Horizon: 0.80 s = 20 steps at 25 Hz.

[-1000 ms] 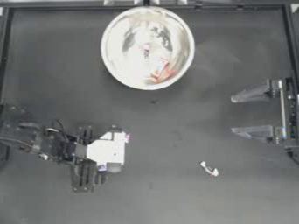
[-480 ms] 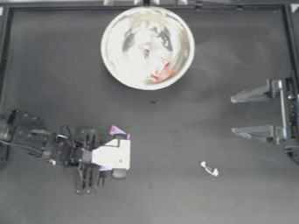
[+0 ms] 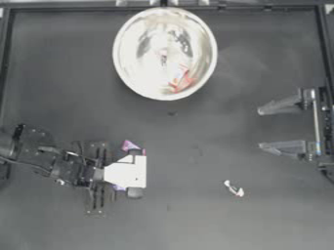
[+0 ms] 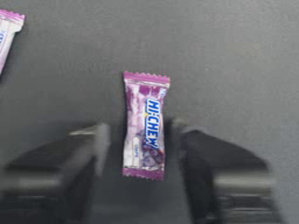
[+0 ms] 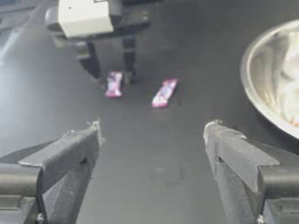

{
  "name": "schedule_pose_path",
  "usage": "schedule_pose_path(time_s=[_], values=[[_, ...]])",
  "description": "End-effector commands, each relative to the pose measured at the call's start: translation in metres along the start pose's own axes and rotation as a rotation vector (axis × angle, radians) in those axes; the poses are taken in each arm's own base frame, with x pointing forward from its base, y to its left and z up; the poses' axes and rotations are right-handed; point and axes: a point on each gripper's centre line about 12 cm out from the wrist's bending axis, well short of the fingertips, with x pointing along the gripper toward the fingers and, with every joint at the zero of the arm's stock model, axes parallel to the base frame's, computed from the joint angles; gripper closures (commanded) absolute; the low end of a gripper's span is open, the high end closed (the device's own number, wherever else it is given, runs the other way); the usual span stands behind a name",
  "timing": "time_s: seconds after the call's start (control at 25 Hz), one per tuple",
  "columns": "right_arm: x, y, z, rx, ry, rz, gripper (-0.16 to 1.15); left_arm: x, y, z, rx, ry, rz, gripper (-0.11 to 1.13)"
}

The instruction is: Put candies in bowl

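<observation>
The bowl (image 3: 164,52) stands at the top middle of the table, with a red-and-white candy (image 3: 184,80) inside it. My left gripper (image 4: 140,144) is low over the table at the lower left and open. A purple candy (image 4: 144,127) lies flat between its jaws, touching neither. From above, the wrist block of the left gripper (image 3: 134,173) hides this candy. A second purple candy (image 3: 130,145) lies just beyond that gripper. A thin whitish twisted candy (image 3: 233,188) lies at the lower right. My right gripper (image 3: 271,126) is parked at the right edge, open and empty.
The right wrist view looks across the table at the left gripper (image 5: 111,65), the two purple candies (image 5: 114,84) (image 5: 164,92) and the bowl's rim (image 5: 257,87). Dark bare table lies between the bowl and the candies.
My left gripper has shifted a little to the right and come down around the purple candy. The right arm and the bowl have not moved.
</observation>
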Motion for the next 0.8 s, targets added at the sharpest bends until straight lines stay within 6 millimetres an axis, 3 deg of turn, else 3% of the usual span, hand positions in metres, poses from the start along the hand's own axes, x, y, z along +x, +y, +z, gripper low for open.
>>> schedule_pose_path(time_s=[0.04,0.52,0.8], values=[[0.0,0.001,0.006,0.003,-0.016,0.005,-0.01,-0.009,-0.002,0.01,-0.002,-0.042,-0.008,0.37],[0.0,0.001,0.007,0.003,-0.018,0.006,0.0,-0.008,-0.006,0.01,-0.002,-0.042,-0.017,0.63],[0.0,0.001,0.006,0.003,-0.017,0.005,0.0,-0.027,-0.009,0.023,0.011,-0.11,-0.03,0.65]])
